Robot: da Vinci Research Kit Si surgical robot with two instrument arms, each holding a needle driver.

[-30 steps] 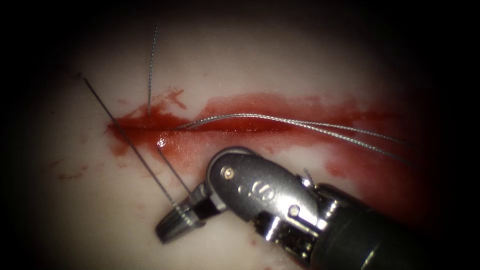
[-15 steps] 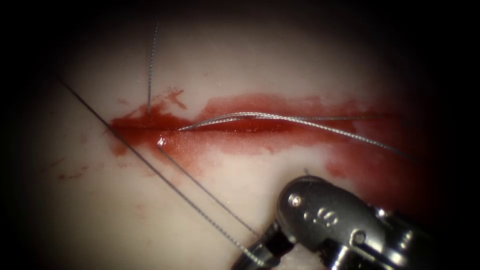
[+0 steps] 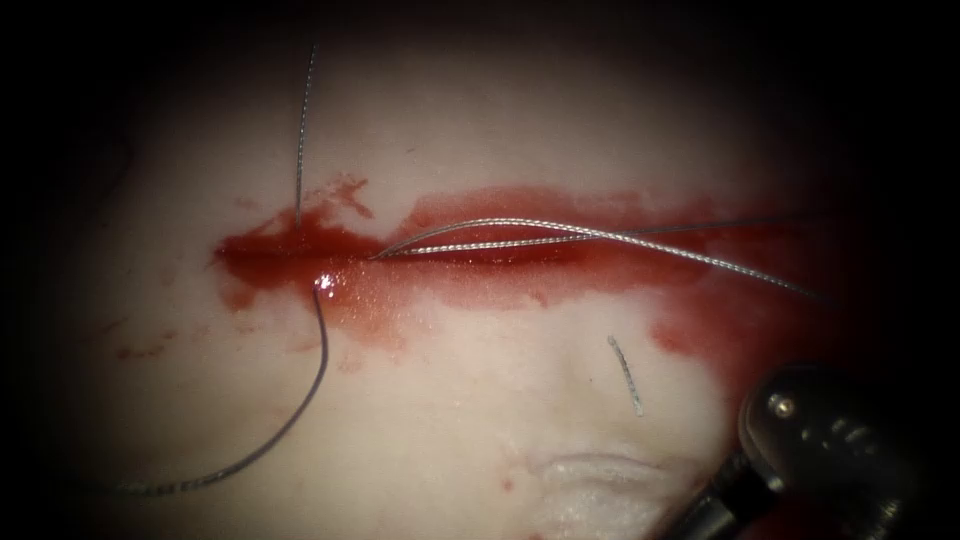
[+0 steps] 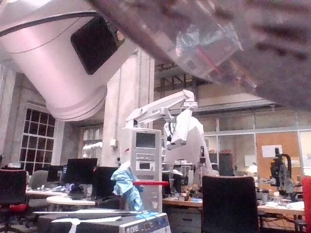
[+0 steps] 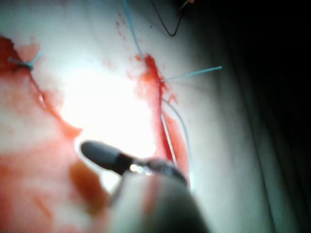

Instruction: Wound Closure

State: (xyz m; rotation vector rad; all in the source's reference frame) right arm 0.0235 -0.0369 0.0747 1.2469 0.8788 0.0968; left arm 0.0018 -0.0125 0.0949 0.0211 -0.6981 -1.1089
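Pale tissue (image 3: 480, 120) lies open around the cut (image 3: 470, 250). Right claw (image 3: 700, 515) sits at five o'clock by the frame edge, grip unreadable. Thread (image 3: 320, 370) curls slack toward seven o'clock.

The only lettering is on a blue box (image 4: 138, 224) beneath the grey cabinet (image 4: 143, 167) (something like "DRE", too small to be sure).

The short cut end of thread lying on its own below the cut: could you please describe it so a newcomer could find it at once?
Start at the red cut across the tissue, then drop toward the right tool. On pale tissue lies the cut end of thread: short, straight, loose, unlike the long thread along the cut.
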